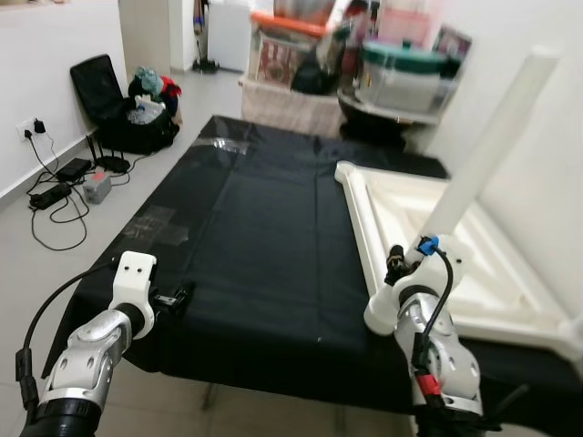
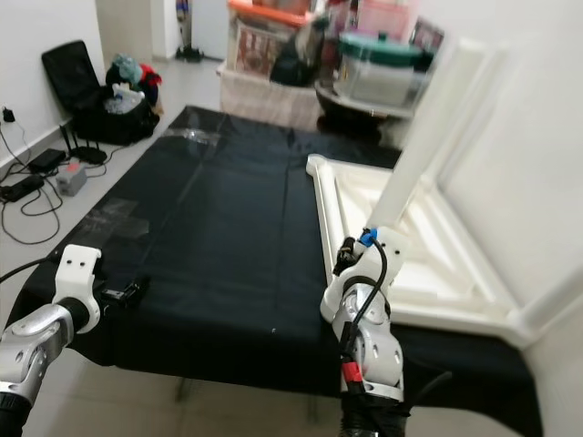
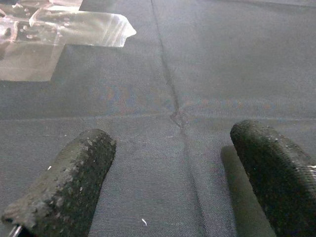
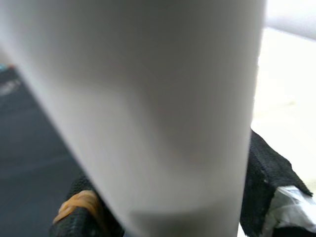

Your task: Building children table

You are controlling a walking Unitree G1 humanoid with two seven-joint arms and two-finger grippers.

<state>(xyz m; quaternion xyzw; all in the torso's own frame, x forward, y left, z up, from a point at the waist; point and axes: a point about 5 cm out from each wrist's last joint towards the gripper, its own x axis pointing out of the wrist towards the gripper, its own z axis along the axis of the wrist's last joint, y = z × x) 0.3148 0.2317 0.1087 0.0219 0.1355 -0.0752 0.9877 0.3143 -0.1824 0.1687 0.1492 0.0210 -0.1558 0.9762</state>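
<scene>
Right gripper [image 4: 163, 207] is clenched around the white table leg [image 1: 487, 146], which rises tilted above it. The upturned tabletop [image 1: 410, 214] lies just beyond. You square the leg upright before seating it. Left gripper [image 3: 168, 177] rests released on the black cloth [image 1: 255, 228].

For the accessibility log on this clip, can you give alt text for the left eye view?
The right gripper holds a white table leg tilted up over the upside-down white tabletop lying on a black cloth. The left gripper rests open at the cloth's near edge; bags and boxes stand behind.
</scene>
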